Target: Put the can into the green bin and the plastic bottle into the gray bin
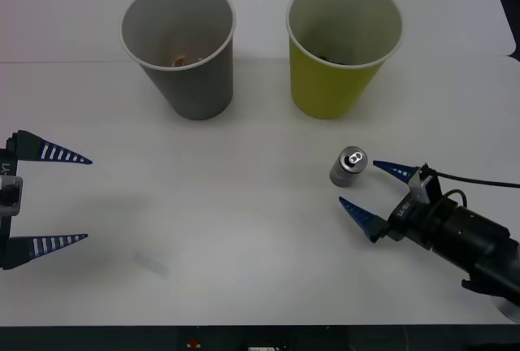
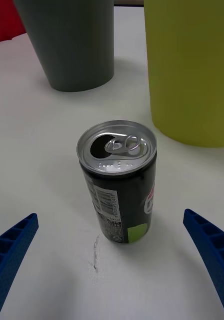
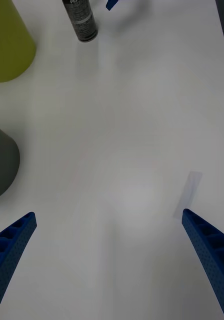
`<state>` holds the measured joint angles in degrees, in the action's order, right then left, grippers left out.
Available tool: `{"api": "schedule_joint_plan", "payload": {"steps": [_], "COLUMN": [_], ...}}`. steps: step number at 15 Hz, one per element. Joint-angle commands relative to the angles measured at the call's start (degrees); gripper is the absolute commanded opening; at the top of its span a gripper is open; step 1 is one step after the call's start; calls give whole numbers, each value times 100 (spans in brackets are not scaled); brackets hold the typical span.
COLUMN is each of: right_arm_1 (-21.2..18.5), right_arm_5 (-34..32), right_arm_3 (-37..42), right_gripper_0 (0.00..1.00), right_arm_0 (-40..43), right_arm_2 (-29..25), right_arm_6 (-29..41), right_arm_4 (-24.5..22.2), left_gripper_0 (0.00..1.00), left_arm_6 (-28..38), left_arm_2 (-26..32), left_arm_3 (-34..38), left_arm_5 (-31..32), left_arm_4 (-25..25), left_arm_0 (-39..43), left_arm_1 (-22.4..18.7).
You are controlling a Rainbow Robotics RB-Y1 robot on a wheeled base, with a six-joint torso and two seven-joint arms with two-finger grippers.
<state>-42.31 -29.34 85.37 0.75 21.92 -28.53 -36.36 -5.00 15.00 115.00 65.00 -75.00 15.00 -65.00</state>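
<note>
1. Right gripper (image 1: pixel 364 191), lower right of the front view: fingers spread wide, nothing between the tips. My arm behind it is cut off at the frame edge.
2. The can (image 1: pixel 348 166): upright on the table, just beyond the spread fingers, apart from both. Pull-tab top opened; I see a barcode and a green patch on the label, the print too small to read.
3. The green bin (image 1: pixel 344 46), upper right: upright, behind the can. Something dark lies inside, hard to make out.
4. The gray bin (image 1: pixel 179 47), upper left: upright, a small orange-brown item inside.
5. Left gripper (image 1: pixel 69 198), left edge: fingers spread, empty, well apart from everything.
6. White table (image 1: pixel 244 229): faint scuff near the can.
</note>
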Motion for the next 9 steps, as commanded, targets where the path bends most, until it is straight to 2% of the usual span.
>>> {"api": "schedule_joint_plan", "payload": {"steps": [1,9], "right_arm_1": [267,759], "right_arm_5": [-2,16], "right_arm_3": [-293,-724], "right_gripper_0": [100,100], "right_arm_0": [-225,-559], "right_arm_2": [32,49], "right_arm_6": [-135,-434], "right_arm_4": [-3,-3], "left_gripper_0": [100,100], "left_arm_6": [0,0], "left_arm_2": [0,0], "left_arm_3": [0,0], "left_arm_5": [0,0], "left_arm_4": [0,0], "left_arm_0": [0,0], "left_arm_1": [0,0]}}
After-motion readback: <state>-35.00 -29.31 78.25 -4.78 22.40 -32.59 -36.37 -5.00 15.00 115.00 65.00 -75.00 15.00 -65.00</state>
